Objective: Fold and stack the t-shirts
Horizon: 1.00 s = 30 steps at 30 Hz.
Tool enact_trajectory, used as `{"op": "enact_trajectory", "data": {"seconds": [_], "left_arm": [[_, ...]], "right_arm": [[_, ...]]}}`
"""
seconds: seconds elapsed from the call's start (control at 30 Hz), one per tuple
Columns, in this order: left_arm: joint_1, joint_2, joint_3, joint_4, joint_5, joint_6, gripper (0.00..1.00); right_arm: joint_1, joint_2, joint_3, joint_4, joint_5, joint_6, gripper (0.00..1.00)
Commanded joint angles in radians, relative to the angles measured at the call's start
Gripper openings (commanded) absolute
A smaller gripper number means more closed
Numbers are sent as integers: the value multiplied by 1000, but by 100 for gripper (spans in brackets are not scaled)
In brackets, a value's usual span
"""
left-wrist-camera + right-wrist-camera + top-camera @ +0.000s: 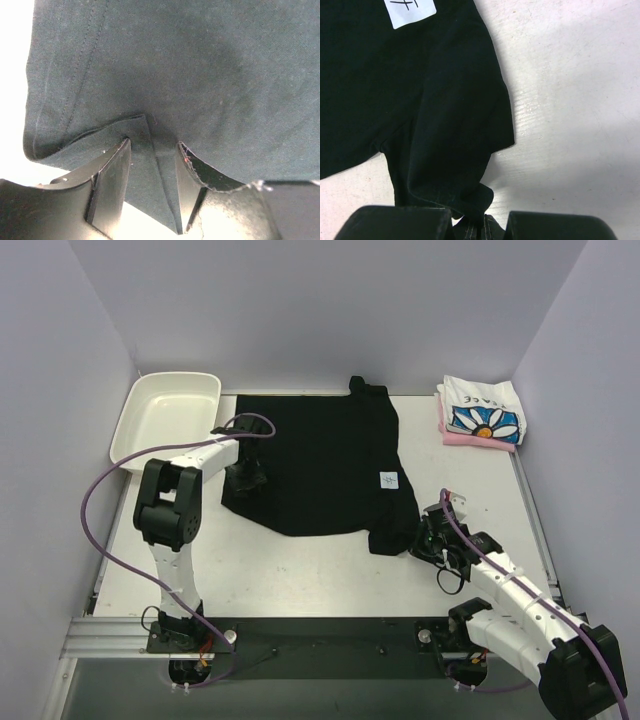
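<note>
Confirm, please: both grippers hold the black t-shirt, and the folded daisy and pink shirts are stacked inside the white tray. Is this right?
Not quite. The top external view shows the daisy shirt lying on the pink shirt on the table, at its far right corner, not inside the white tray. The rest is only half right: the right gripper holds the black t-shirt, but the left gripper is open over it.

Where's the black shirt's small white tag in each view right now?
Top external: white tag right of centre, on the black t-shirt.
Left wrist: not in it; only black cloth.
Right wrist: top left edge, partly cut off.
Shared landmark: the black t-shirt, in all three.
</note>
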State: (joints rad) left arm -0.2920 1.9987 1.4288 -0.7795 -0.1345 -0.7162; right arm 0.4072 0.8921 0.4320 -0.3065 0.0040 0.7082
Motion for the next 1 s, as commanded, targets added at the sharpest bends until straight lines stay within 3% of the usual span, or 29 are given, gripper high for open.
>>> {"op": "enact_trajectory", "data": {"seconds": [0.0, 0.13, 0.2, 0.43, 0.53, 0.73, 0.97], "left_arm": [[-6, 11, 16, -23, -37, 6, 50], [-3, 18, 10, -26, -50, 6, 43], [-3, 25, 10, -24, -53, 8, 33], [-1, 35, 4, -24, -57, 4, 15], [-1, 32, 1, -29, -56, 4, 0], [-4, -38, -25, -37, -70, 11, 0], [1, -294, -59, -55, -76, 34, 0]], "right_arm": [[5, -12, -13, 6, 2, 11, 0], [4, -13, -19, 12, -27, 13, 0], [5, -15, -21, 12, -29, 13, 0], [4, -25, -26, 9, -29, 13, 0], [2, -25, -22, 6, -29, 11, 0], [4, -21, -4, 1, -25, 7, 0], [5, -50, 128, -61, -9, -42, 0]]}}
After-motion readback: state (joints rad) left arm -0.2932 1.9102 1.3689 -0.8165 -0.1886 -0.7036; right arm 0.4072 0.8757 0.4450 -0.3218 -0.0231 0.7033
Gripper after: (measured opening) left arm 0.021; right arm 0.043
